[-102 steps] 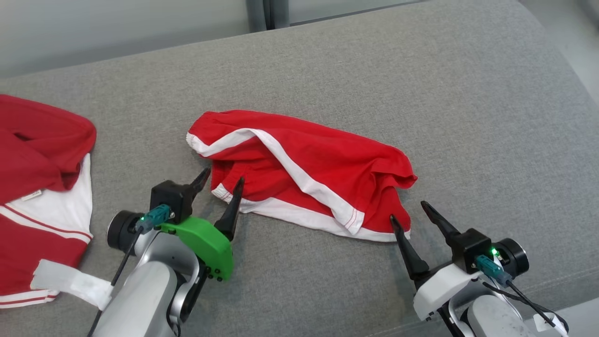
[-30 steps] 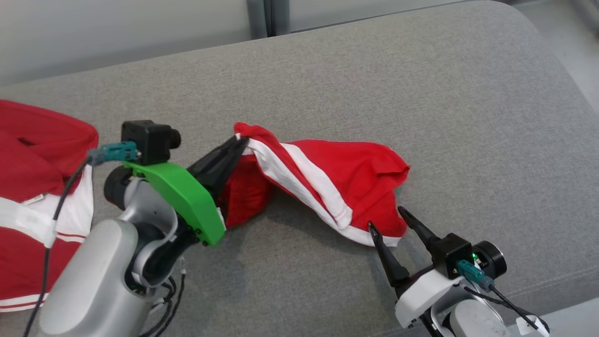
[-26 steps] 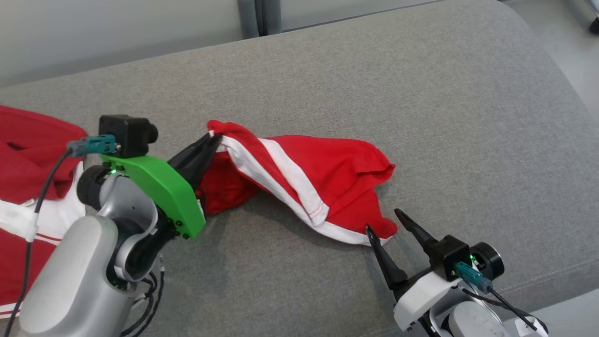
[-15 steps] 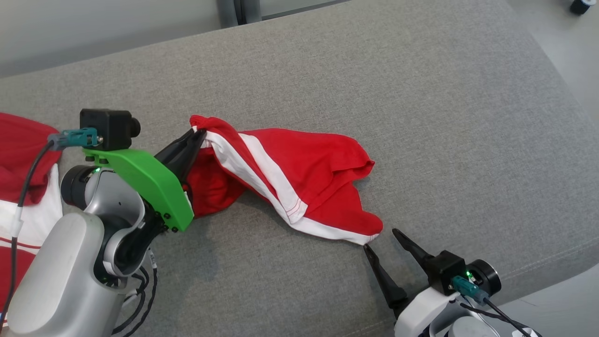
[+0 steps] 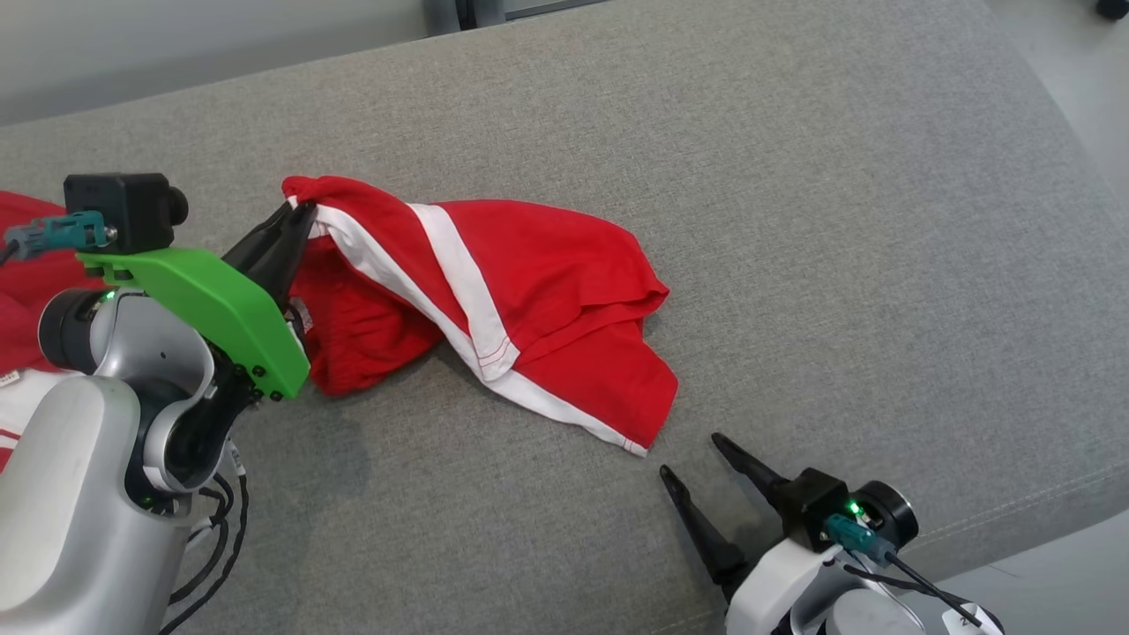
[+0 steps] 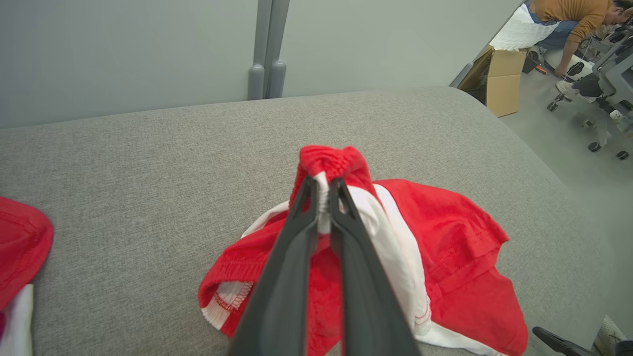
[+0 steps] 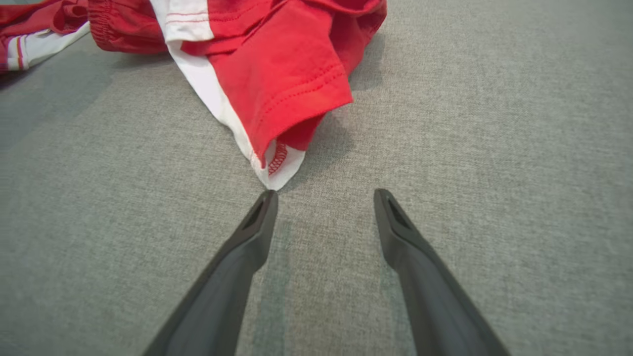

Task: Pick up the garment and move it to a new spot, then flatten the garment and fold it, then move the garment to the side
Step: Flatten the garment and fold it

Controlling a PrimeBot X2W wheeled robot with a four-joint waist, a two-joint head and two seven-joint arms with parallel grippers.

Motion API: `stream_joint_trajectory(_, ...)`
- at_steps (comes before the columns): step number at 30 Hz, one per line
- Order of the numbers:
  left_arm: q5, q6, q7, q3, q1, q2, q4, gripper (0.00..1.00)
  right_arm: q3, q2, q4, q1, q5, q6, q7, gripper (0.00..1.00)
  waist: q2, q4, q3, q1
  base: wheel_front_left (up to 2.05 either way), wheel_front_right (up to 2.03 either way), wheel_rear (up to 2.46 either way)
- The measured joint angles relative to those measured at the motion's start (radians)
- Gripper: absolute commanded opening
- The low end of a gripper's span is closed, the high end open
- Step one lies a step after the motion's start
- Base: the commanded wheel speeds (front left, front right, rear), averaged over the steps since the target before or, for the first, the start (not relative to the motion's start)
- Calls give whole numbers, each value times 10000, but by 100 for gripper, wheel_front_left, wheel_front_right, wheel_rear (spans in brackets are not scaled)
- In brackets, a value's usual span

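- Resting nearest, right gripper (image 5: 690, 454): fingers spread wide, holding nothing, tips just short of the garment (image 5: 529, 265) at its low hem corner.
- Garment: red shorts with white trim, lying on the grey cushion (image 5: 838, 220); one end raised, the rest draped and trailing on the cushion.
- Left gripper (image 5: 302, 210): fingers pressed together, pinching a bunched red-and-white edge at the raised end.
- Handling, judged: light, limp, creases freely, not fragile; thin cloth may slip from a shallow pinch. Best hold: a stitched hem corner or the gathered band.
- Farther left: second red-and-white garment (image 5: 18, 291), apart.
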Motion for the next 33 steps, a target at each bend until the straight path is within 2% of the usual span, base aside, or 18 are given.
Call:
stream_joint_trajectory(7, -4, 0, 2, -104, 9, -38, 29, 0, 422, 13, 244, -21, 94, 151, 0, 100, 0, 108, 14, 0, 0, 0, 0)
stream_joint_trajectory(18, -19, 15, 2, -173, 10, -67, 38, 0, 706, 25, 217, -452, 268, 157, 0, 99, 0, 235, 37, 0, 0, 0, 0)
stream_joint_trajectory(20, -52, 15, 2, -192, 10, -96, 38, 0, 715, 25, 270, -453, 301, 157, 0, 86, 0, 255, 35, 0, 0, 0, 0)
stream_joint_trajectory(23, -59, 15, 2, -209, 10, -146, 38, 0, 725, 25, 401, -476, 357, 157, 0, 75, 0, 290, 32, 0, 0, 0, 0)
stream_joint_trajectory(27, -63, 13, 4, -257, 10, -213, 40, 0, 757, 23, 502, -665, 359, 157, 0, 71, 0, 353, 36, 0, 0, 0, 0)
stream_joint_trajectory(29, -77, 13, 12, -291, 10, -236, 38, 0, 767, 31, 523, -725, 360, 159, 0, 76, 0, 393, 52, 0, 0, 0, 0)
stream_joint_trajectory(33, -86, 12, 15, -284, 11, -257, 50, 0, 882, 29, 669, -861, 360, 159, 0, 58, 0, 472, 79, 0, 0, 0, 0)
